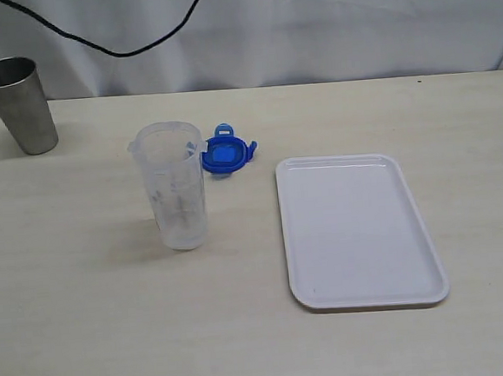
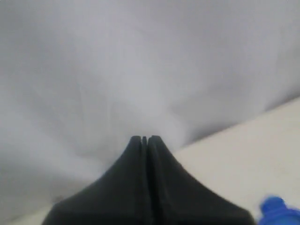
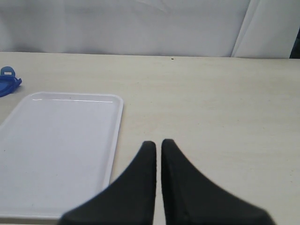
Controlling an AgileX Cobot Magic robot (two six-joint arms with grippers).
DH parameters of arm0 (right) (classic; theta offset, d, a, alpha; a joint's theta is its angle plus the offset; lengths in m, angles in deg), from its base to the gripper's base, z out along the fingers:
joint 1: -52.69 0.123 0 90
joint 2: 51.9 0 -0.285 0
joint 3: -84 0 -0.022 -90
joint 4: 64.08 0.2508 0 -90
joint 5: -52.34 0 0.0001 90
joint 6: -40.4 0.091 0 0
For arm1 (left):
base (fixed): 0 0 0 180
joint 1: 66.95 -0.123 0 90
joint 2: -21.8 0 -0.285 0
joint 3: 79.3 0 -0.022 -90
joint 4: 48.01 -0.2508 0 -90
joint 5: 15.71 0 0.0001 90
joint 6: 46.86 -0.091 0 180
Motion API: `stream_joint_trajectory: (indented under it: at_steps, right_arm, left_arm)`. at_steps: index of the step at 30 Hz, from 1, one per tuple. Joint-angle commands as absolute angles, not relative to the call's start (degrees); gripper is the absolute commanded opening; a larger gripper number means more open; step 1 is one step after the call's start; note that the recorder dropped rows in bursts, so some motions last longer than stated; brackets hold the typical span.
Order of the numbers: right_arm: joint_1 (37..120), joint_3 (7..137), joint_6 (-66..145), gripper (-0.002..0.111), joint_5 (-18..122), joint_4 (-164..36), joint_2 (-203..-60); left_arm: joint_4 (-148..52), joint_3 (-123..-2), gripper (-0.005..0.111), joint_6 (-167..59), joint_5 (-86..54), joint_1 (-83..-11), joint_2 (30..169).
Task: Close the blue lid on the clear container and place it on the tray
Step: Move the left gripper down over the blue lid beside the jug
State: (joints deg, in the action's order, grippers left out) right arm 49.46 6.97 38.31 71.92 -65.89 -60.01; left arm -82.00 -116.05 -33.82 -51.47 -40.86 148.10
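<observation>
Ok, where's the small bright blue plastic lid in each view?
Exterior view: the small bright blue plastic lid lies beside the tall clear plastic container, toward the flat white rectangular tray.
Left wrist view: a blurred sliver of lid at the frame edge.
Right wrist view: cropped lid beyond the tray's far corner.
Shared landmark: the tray, missing from left wrist.

My left wrist view's blurry: the blue lid [image 2: 280, 212] is a smear cut off at the corner. On my right wrist view the tray [image 3: 56, 140] runs off the edge, partly behind my right gripper [image 3: 158, 142]. Markings on the clear container [image 1: 175, 190]: too faint to read.
</observation>
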Motion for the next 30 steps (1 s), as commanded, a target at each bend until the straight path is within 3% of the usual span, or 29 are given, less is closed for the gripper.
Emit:
stream_joint_trajectory:
  at_steps: [1,7,12,15,30]
  right_arm:
    - [49.5,6.8,38.3,0.004,71.9,-65.8,-59.7]
    - [49.5,6.8,38.3,0.004,71.9,-65.8,-59.7]
    - [49.5,6.8,38.3,0.004,71.9,-65.8,-59.7]
    - [49.5,6.8,38.3,0.004,71.9,-65.8,-59.7]
    - [49.5,6.8,38.3,0.004,71.9,-65.8,-59.7]
  left_arm:
    - [-43.6,-119.5,0.000,-58.5,-63.3,-47.2,147.9]
    - [-33.2,-119.5,0.001,-59.7,-70.8,-53.6,151.5]
    - [-16.9,-119.5,0.020,-66.8,-74.4,-58.3,158.3]
    - [-19.4,-119.5,0.028,-67.5,-73.3,-58.5,161.6]
    - [-9.1,-119.5,0.028,-75.4,-72.7,-57.9,171.7]
